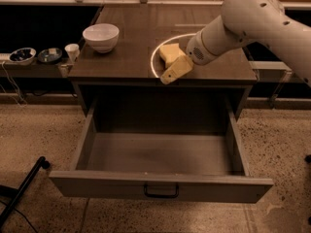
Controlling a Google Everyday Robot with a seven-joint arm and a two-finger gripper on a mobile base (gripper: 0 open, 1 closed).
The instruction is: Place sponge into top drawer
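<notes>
the sponge (169,53) lies on the cabinet top (121,62) right of the bowl (101,37), the gripper (176,70) just before it, the top drawer (160,186) open below

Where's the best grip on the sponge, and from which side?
Probably top-down, pinching the sponge across its narrower width: it lies flat on the cabinet top, side faces exposed. The gripper sits at its front edge.

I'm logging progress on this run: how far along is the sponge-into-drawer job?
Done: the top drawer is pulled open. In hand: the gripper is down at the front edge of the sponge, which lies on the cabinet top. Left: lift the sponge, carry it forward and release it in the drawer.
</notes>
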